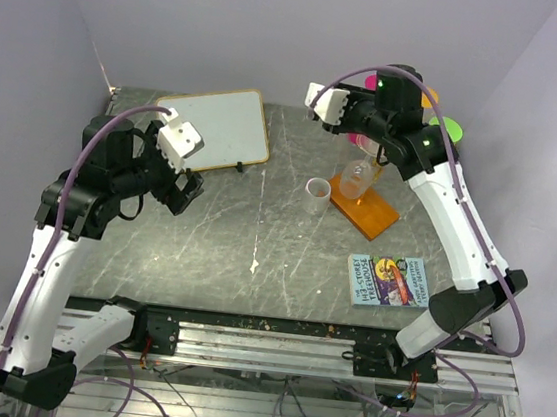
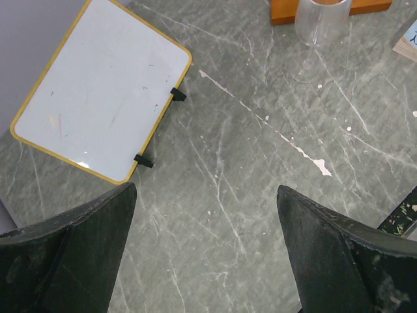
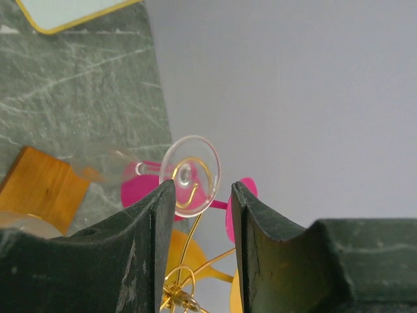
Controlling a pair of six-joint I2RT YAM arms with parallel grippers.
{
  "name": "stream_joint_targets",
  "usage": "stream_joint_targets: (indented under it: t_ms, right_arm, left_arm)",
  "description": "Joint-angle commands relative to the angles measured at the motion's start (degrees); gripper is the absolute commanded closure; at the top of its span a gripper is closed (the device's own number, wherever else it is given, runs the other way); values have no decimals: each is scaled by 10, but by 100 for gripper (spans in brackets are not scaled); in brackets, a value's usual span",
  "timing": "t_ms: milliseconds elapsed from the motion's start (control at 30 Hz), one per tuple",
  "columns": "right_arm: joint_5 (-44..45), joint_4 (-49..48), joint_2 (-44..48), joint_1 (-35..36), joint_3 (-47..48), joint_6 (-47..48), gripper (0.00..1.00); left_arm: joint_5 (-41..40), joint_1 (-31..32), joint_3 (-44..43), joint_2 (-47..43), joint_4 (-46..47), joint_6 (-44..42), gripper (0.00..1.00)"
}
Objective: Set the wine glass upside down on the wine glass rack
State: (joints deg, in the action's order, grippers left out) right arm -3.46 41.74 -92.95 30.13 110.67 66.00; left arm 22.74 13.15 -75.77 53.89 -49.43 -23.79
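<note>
Wine glass (image 1: 356, 177): we count one, hanging on the one rack (image 1: 364, 206) toward the table's (image 1: 253, 256) far-right corner. Foot up, bowl down, long axis near upright. Right gripper (image 3: 203, 189) is narrow and flanks the foot; we cannot tell if it grips. Left gripper (image 2: 205, 195) is wide and empty.

The table (image 1: 253, 256) is grey-green stone-look, veined and flecked with white. At its far left corner, a rectangular whiteboard (image 1: 222, 127) is white with a yellow frame and black feet. The gold wire wine glass rack (image 3: 177, 298) has a flat orange base (image 1: 364, 206) and pink discs (image 3: 138, 190). The stemmed wine glass (image 3: 189, 175) is clear and colourless. Near the right edge, a teal paperback book (image 1: 388, 280) bears a multicoloured picture. The left arm (image 1: 39, 282) and right arm (image 1: 462, 234) are white with black joints.
</note>
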Motion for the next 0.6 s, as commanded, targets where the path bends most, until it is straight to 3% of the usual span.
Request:
stream_joint_targets:
  t_ms: [0, 200, 433, 567]
  right_arm:
    - [-43, 5, 23, 3, 25, -45, 60]
    - [-95, -17, 53, -4, 8, -135, 60]
    - [-49, -62, 115, -15, -61, -231, 60]
    - [-111, -72, 151, -85, -73, -316, 60]
  left_arm:
    - [17, -7, 5, -1, 3, -2, 0]
    - [30, -6, 14, 14, 10, 7, 2]
    - [56, -1, 9, 68, 31, 41, 4]
    - [54, 19, 18, 87, 73, 63, 6]
